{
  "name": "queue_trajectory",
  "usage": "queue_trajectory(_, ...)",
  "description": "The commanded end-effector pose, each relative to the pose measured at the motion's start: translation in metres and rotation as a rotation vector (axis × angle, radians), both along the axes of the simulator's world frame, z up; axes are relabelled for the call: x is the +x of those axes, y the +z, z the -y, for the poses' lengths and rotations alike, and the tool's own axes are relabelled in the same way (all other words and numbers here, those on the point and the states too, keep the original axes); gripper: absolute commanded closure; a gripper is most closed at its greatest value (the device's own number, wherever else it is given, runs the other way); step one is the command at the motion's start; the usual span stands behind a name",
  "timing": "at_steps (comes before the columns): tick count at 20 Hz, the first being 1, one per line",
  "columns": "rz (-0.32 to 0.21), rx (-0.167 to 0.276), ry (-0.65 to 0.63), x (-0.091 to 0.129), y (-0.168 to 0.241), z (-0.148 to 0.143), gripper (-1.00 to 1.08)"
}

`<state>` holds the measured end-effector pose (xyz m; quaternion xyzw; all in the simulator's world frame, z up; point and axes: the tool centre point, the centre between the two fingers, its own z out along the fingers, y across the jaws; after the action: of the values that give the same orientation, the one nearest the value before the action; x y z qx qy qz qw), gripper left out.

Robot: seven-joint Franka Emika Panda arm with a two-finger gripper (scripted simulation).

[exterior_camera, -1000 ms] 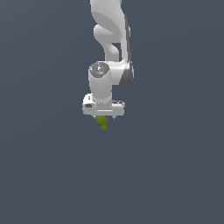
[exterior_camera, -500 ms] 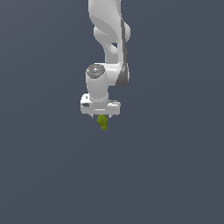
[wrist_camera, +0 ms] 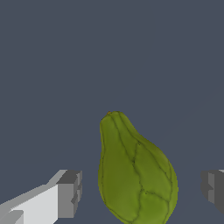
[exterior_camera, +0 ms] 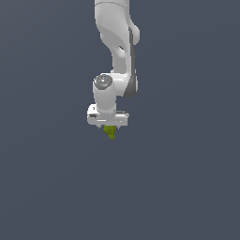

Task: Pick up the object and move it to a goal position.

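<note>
Olive-green and lumpy, the object (exterior_camera: 110,132) rests just below the gripper (exterior_camera: 109,125) in the exterior view, its long axis close to vertical and its narrow end pointing downward, away from the white hand. Only its lower part shows there; the upper part is hidden behind the gripper's flat body.

From the wrist view the object (wrist_camera: 134,173) stands between the two fingers, its broad, veined end nearest the camera and its tapered tip pointing away from the gripper, tilted slightly toward the finger with the white shank. That finger's grey pad (wrist_camera: 70,194) sits beside the object with a visible strip of background between them. The other pad (wrist_camera: 213,187) is at the far side, also apart from the object's skin, with a wider gap.

The gripper (wrist_camera: 142,192) thus stands spread wider than the object, and neither pad visibly touches it in this view. Whether contact exists nearer the finger roots cannot be told, since that part is out of frame.

Behind everything lies a plain dark grey-blue background (exterior_camera: 187,187).
</note>
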<state>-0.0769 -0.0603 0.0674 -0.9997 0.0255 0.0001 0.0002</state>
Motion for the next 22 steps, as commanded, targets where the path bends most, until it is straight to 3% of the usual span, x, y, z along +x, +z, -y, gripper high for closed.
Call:
queue_trajectory(1, 0.000, 0.000, 0.000, -0.001, -0.012, 0.000, -0.92)
queue_trajectory(8, 0.000, 0.000, 0.000, 0.000, -0.027, 0.000, -0.92)
queue_trajectory(9, 0.000, 0.000, 0.000, 0.000, -0.027, 0.000, 1.08)
queue_trajectory(22, 0.000, 0.000, 0.000, 0.000, -0.023, 0.000, 1.08)
